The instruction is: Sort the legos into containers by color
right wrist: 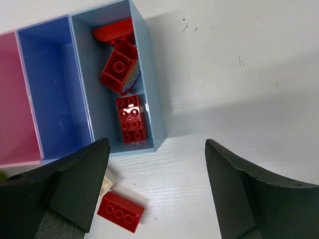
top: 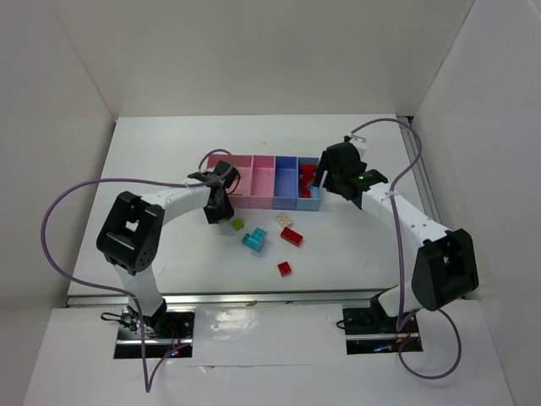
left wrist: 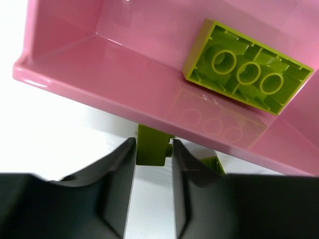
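Left wrist — left claw pinching lime brick beside pink compartment; right claw wide open.

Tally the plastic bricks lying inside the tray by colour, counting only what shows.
Red plastic bricks: 3, in the light blue end compartment
Lime green plastic brick: 1, in a pink compartment
Total: 4 visible
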